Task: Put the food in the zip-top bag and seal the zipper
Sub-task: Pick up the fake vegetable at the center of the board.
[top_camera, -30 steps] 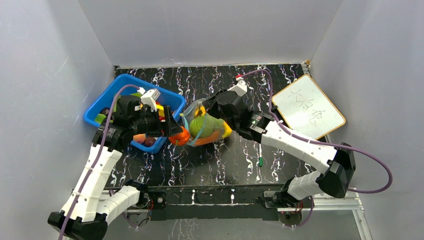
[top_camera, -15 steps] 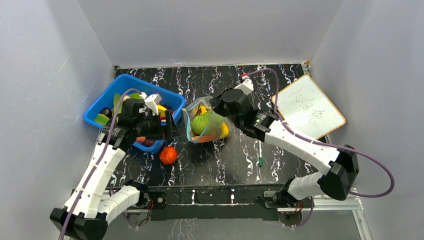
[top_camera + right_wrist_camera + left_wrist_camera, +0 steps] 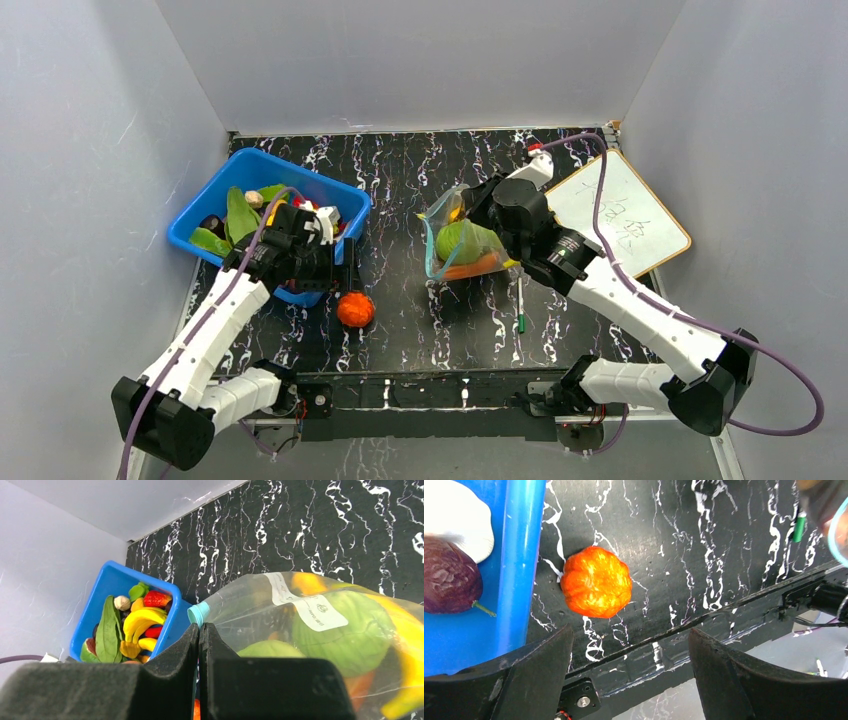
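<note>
The clear zip-top bag (image 3: 462, 243) holds green, orange and yellow toy food and hangs from my right gripper (image 3: 488, 212), which is shut on its teal zipper edge (image 3: 199, 614). The bag (image 3: 320, 630) with its white label fills the right wrist view. An orange toy fruit (image 3: 355, 309) lies loose on the black table, also seen in the left wrist view (image 3: 596, 582). My left gripper (image 3: 345, 268) is open and empty just above it, beside the bin. More toy food, bananas (image 3: 142, 619) and leaves, sits in the blue bin (image 3: 352, 193).
A small whiteboard (image 3: 617, 213) lies at the back right. A green pen (image 3: 521, 322) lies on the table near the front, below the bag. The table's front rail (image 3: 724, 625) is close under the left gripper. White walls enclose the space.
The orange fruit left my left gripper and now lies on the table. My left gripper stayed open and moved down. My right gripper carried the bag to the right.
</note>
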{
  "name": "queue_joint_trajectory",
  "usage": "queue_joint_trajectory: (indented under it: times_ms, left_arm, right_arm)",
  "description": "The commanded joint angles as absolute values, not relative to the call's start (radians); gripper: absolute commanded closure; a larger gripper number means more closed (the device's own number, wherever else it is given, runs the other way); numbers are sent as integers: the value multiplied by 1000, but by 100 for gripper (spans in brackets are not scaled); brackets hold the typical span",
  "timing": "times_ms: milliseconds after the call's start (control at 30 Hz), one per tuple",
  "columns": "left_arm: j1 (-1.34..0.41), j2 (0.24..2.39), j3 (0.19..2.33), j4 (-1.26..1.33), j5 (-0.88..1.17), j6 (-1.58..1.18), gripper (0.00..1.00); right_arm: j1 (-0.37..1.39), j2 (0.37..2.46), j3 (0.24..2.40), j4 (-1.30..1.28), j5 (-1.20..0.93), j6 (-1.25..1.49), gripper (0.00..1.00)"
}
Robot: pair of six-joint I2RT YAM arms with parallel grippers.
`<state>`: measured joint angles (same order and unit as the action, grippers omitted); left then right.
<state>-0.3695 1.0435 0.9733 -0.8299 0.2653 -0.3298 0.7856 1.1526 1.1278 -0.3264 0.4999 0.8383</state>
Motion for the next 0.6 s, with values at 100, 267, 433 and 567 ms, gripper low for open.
queue_joint_trajectory:
  times_ms: [100,267,433,567]
  left_arm:
    - [-425,1061,921,-830,171,-386,16]
    - [-466,1105,889,-796,166,-425,16]
    - [-495,1167,889,-772,102,-468,15]
    - [-508,1282,914,-788,70,-467,15]
  right_arm:
    - [770,1098,1127,-212,496,816,100]
    - [771,1075,1101,-206,488,829,100]
    - [770,1062,1094,-204,478,837,100]
    - [770,1052,1091,-205,471,846,100]
